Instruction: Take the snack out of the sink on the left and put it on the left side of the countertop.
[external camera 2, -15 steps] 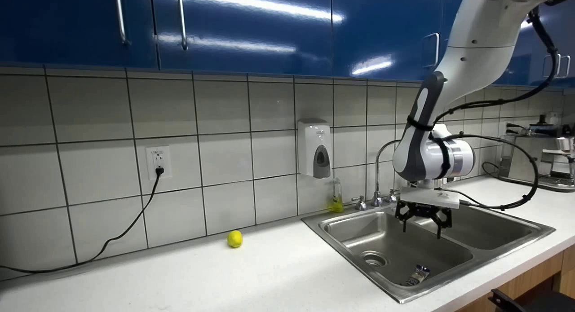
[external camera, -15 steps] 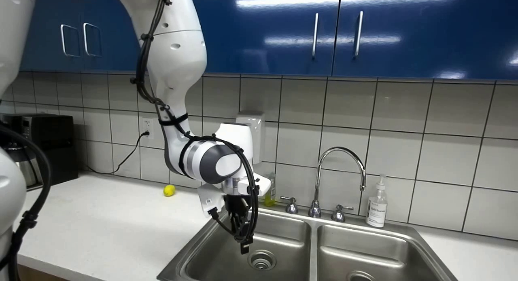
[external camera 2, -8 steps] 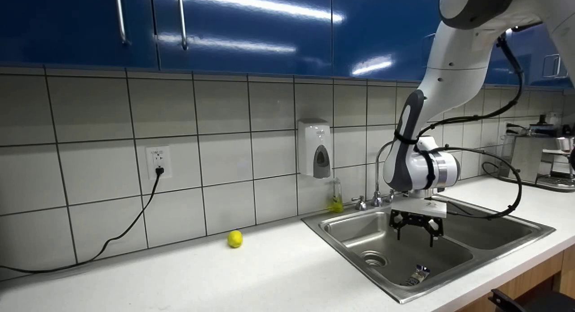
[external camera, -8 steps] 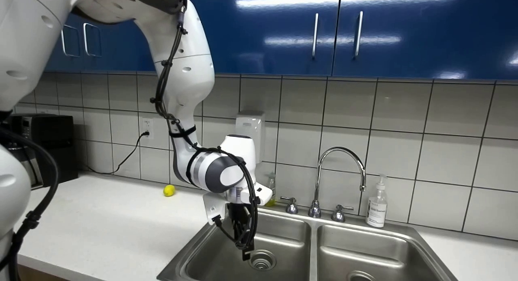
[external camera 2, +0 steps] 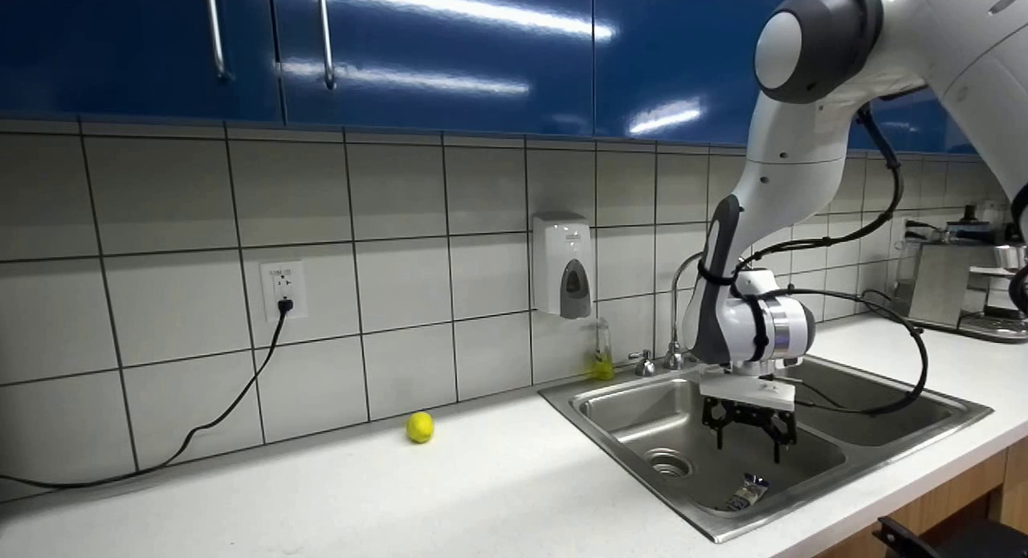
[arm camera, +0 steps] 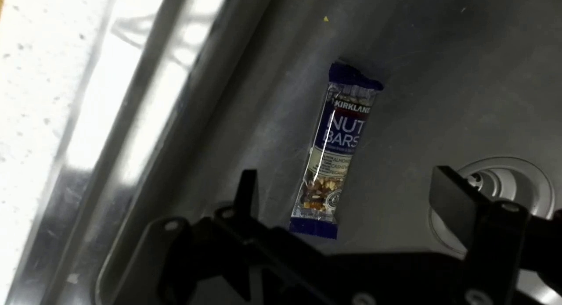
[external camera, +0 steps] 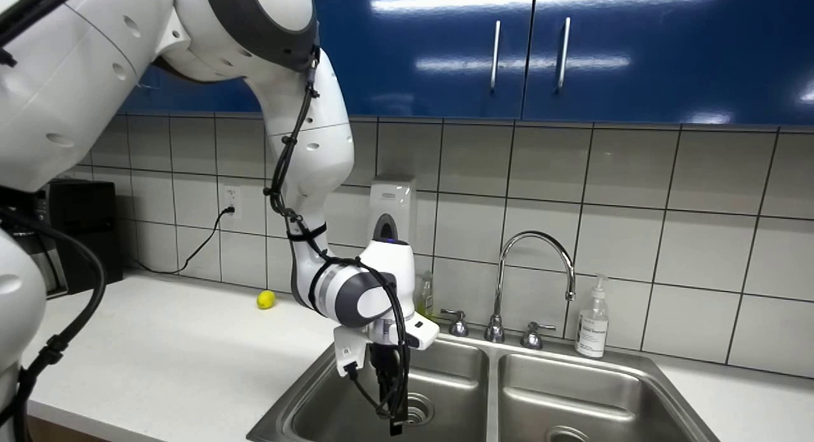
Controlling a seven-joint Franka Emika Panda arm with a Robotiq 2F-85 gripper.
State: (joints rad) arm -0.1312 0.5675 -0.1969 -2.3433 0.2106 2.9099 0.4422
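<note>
The snack, a slim nut bar in a purple and clear wrapper [arm camera: 336,151], lies flat on the floor of the left basin. In an exterior view it shows near the basin's front edge [external camera 2: 747,491]; it does not show in the other exterior picture. The sink's left basin [external camera 2: 642,421] also shows in an exterior view [external camera: 455,366]. My gripper [external camera 2: 748,452] is open and empty, pointing down over this basin, above the snack. In the wrist view, the snack's lower end is between the spread fingers [arm camera: 344,175], apart from both. The white countertop [external camera 2: 482,494] extends left of the sink.
A yellow-green ball [external camera 2: 420,427] sits on the countertop by the tiles. The faucet [external camera: 499,289] rises behind the sink. The right basin [external camera: 566,385] adjoins it. A soap bottle [external camera 2: 602,353] and a sanitizer bottle [external camera: 593,324] stand at the back. The drain [arm camera: 509,186] is beside the snack.
My open gripper has moved down toward the left basin, shifting slightly right in an exterior view. The snack has not moved.
</note>
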